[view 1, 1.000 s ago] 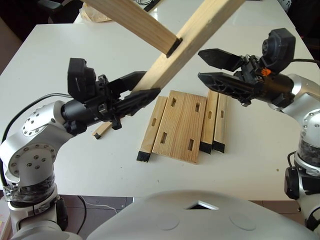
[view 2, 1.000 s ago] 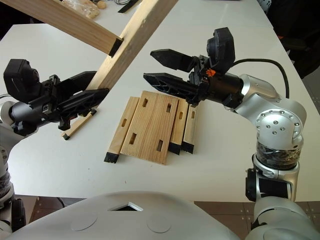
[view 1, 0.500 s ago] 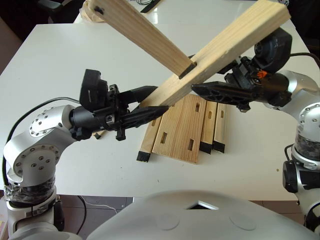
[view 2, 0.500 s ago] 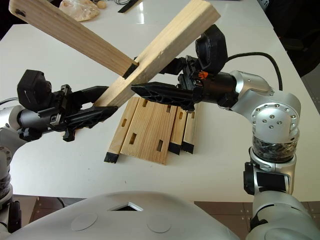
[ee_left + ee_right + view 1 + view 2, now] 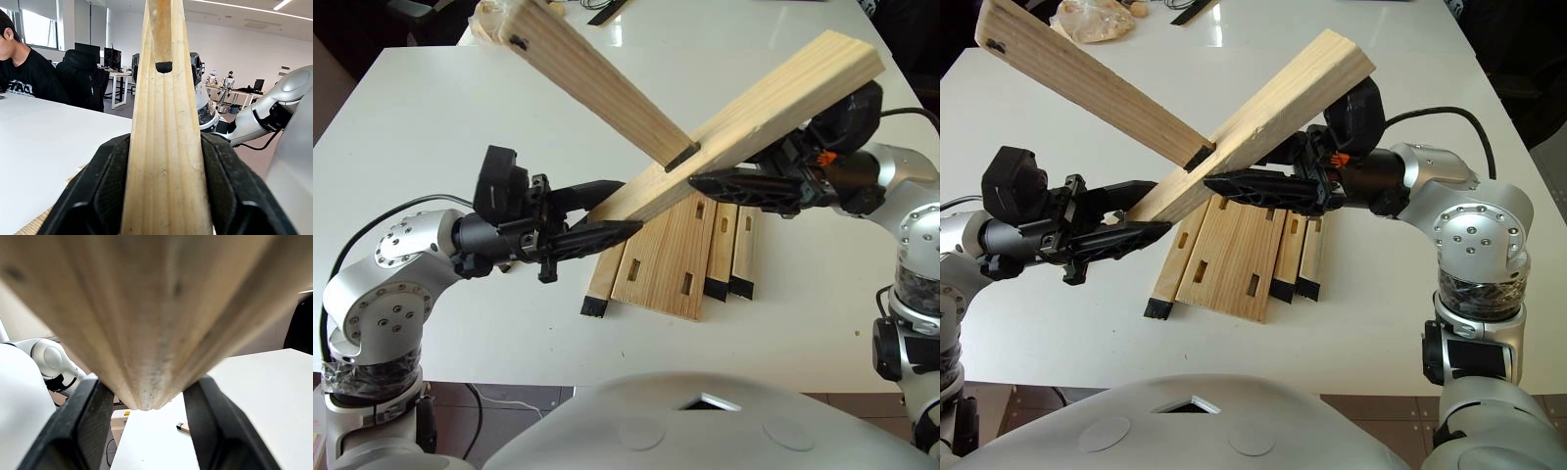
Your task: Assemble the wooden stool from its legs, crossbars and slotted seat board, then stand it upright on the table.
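- Both grippers are clenched on the leg (image 5: 773, 93): your left gripper (image 5: 628, 204) at its low end, your right gripper (image 5: 710, 171) just above the joint. The leg slants in the air over the seat board (image 5: 666, 245), which lies flat on the table (image 5: 431, 117).
- The crossbar (image 5: 587, 73) sits in the leg's slot with nothing gripping it. Jolt or roll the leg and it may work loose and drop.
- If you move the arms out of step, the leg could twist and slip from one grip.
- Lower carelessly and the leg's end may knock the loose bars (image 5: 729, 240) beside the board.
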`<move>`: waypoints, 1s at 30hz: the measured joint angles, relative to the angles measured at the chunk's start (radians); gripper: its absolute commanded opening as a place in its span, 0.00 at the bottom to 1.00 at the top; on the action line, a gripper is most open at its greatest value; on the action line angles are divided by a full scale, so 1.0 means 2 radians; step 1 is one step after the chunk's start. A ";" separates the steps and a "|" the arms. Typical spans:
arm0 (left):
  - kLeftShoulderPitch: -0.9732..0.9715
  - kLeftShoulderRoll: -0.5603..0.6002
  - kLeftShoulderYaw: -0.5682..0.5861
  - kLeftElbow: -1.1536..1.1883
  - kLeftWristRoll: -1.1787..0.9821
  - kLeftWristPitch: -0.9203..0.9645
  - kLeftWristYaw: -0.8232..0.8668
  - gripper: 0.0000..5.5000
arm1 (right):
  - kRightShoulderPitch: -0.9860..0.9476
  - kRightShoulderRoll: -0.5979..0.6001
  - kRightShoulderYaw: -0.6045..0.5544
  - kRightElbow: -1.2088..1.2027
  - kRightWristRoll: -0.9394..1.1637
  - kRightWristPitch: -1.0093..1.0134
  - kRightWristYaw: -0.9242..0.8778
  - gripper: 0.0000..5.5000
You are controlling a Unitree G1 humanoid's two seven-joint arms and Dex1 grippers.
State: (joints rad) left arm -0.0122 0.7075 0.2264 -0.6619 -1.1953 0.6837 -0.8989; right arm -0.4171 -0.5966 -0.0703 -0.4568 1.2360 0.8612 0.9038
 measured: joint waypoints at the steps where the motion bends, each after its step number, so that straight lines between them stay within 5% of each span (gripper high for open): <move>1: 0.000 0.000 -0.001 0.001 0.000 0.000 -0.001 0.37 | 0.000 0.000 0.000 0.000 -0.001 0.000 0.001 0.38; 5: -0.003 0.003 -0.012 0.010 0.008 0.001 -0.004 0.37 | 0.005 0.000 0.001 0.000 -0.009 -0.001 0.006 0.38; 18: -0.003 0.005 -0.030 0.044 0.087 -0.006 0.020 0.74 | 0.007 -0.011 -0.009 0.004 -0.058 -0.016 0.003 0.37; 30: 0.063 -0.020 -0.067 0.084 0.234 -0.080 0.033 0.74 | 0.138 -0.179 -0.063 0.082 -0.249 -0.121 0.134 0.37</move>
State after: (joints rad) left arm 0.1135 0.6683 0.0924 -0.4938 -0.7264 0.5234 -0.8320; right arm -0.1412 -0.9549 -0.1971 -0.2936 0.7371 0.6197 1.1709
